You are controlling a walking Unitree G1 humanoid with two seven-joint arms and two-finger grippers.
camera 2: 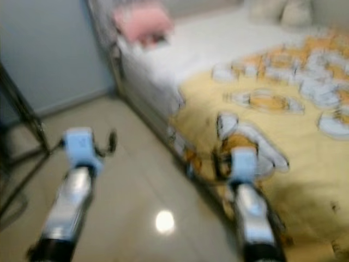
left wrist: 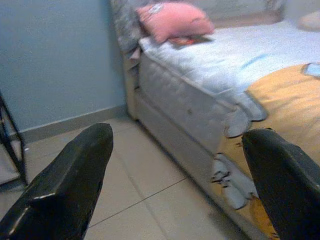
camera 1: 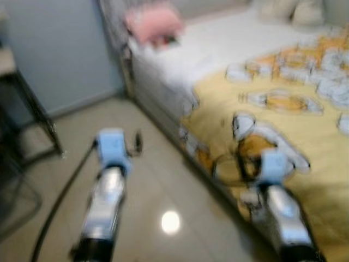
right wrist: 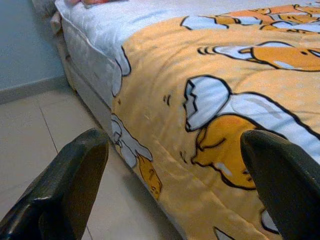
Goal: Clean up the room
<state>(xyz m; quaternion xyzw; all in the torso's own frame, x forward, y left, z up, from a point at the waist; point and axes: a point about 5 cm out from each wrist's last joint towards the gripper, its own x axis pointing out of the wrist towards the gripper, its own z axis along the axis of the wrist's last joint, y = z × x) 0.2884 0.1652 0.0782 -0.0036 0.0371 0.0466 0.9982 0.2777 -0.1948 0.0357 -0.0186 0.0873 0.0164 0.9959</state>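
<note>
Left gripper [left wrist: 175,175]: fingers spread, empty, over floor [camera 1: 158,180] beside bed edge.
Right gripper [right wrist: 175,180]: fingers spread, empty, at yellow blanket's [right wrist: 240,85] hanging edge.
Pink pillow [camera 1: 154,23]: bed's far corner, by wall.

bare tiled floor [camera 1: 158,180] lies open between bed [camera 1: 229,82] and wall [camera 1: 60,49].

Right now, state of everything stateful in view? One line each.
left gripper: open, empty, over the floor beside the bed.
right gripper: open, empty, at the bed's edge.
yellow blanket: spread over the bed, hanging down the side toward the floor.
pink pillow: lying on the white sheet at the mattress corner.
bed: part covered; white sheet bare near the pillow.
</note>
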